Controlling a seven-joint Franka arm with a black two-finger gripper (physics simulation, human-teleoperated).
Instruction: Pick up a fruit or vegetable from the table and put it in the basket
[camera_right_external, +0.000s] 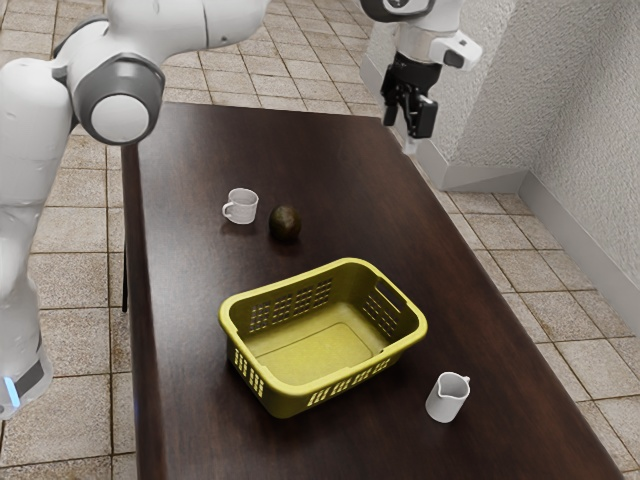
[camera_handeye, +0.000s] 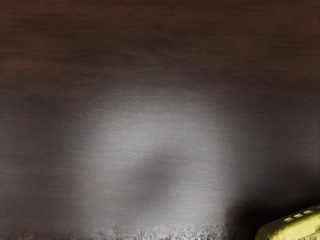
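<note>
1. Hanging above the table (camera_right_external: 200, 350), the gripper (camera_right_external: 409, 138) sits toward the exterior view's upper right, well apart from the fruit. Whether it is released or clenched, I cannot tell.
2. The fruit (camera_right_external: 285, 225), dark and rounded like an avocado, rests on the table, outside the basket (camera_right_external: 285, 400). It lies between the mug and the basket, closer to the mug.
3. The mug (camera_right_external: 241, 208) is white and upright, just beside the fruit on the exterior view's left, with its handle turned to that same side. The two stand apart.
4. The basket is yellow-green, upright and open-topped, with slotted walls. Its flat floor shows, and it stands nearer the exterior camera than the fruit does.
5. The jug (camera_right_external: 447, 398), white and small, stands on the table near the basket, toward the exterior view's right, without touching it.
6. The wrist view looks onto dark brown wood grain, with a broad pale sheen and a darker, blurry patch within it. A slotted yellow piece of the basket shows there too, beside a deep shadow.
7. Around the table runs a floor (camera_right_external: 70, 285) of beige tiles.
</note>
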